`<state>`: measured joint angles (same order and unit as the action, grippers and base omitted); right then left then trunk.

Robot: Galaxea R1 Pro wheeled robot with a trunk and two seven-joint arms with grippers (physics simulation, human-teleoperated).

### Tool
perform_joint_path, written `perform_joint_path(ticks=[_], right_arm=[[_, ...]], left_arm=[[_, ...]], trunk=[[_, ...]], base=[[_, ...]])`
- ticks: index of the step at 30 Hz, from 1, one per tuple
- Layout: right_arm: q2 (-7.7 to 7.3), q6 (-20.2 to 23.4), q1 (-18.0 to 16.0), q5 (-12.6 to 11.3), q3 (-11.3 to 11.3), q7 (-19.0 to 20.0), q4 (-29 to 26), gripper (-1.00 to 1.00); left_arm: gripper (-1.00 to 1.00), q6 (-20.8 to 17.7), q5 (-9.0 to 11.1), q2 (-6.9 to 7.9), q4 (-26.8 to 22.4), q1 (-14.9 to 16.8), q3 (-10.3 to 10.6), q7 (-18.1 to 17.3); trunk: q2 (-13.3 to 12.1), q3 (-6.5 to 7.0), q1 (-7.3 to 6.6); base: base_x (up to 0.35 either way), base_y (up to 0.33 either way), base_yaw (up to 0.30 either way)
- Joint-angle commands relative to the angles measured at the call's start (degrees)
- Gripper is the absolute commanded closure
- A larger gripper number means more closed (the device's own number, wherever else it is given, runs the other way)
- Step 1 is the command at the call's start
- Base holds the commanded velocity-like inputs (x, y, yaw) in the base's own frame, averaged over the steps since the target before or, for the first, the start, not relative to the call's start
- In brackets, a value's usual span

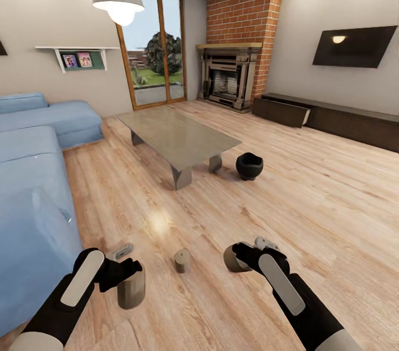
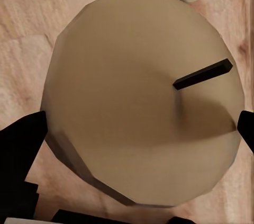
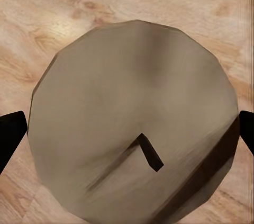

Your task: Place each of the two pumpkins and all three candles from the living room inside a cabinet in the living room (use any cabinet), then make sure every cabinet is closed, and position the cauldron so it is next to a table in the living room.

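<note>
**No readable text**

No words, brand marks, numbers or signs can be read in any view. The two small framed pictures (image 1: 77,60) on the wall shelf (image 1: 77,49) show blurred coloured figures but no lettering. The dark screen (image 1: 354,46) on the right wall is blank apart from a lamp's reflection. The tan candle tops in the wrist views carry a dark wick each and no label.

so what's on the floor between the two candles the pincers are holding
A third candle stands on the floor between them, free of both pincers, in the head view.
</note>
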<state>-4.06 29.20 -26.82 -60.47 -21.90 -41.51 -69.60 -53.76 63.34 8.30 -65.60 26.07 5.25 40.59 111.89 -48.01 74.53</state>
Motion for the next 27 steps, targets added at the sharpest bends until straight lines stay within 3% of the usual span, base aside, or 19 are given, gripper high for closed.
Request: perform_joint_path(ticks=[1, 8, 27], right_arm=[[-0.06, 0.07, -0.06, -0.34, -0.15, -0.42, -0.08, 1.00], [-0.07, -0.01, -0.07, -0.35, -0.08, -0.03, -0.01, 1.00], [-0.07, -0.02, -0.07, -0.44, -0.04, 0.23, 0.08, 1.00]], left_arm=[[1.00, -0.03, 0.56, 0.05, -0.10, 0.04, 0.15, 0.63], [1.00, -0.10, 0.56, 0.05, -0.14, 0.04, 0.11, 0.63], [1.00, -0.11, 0.55, 0.05, -0.14, 0.04, 0.11, 0.54]], trunk=[[0.03, -0.05, -0.01], [0.03, -0.05, -0.01], [0.03, -0.05, -0.01]], base=[[0.000, -0.287, 0.000], [0.000, -0.247, -0.129], [0.000, -0.008, -0.270]])
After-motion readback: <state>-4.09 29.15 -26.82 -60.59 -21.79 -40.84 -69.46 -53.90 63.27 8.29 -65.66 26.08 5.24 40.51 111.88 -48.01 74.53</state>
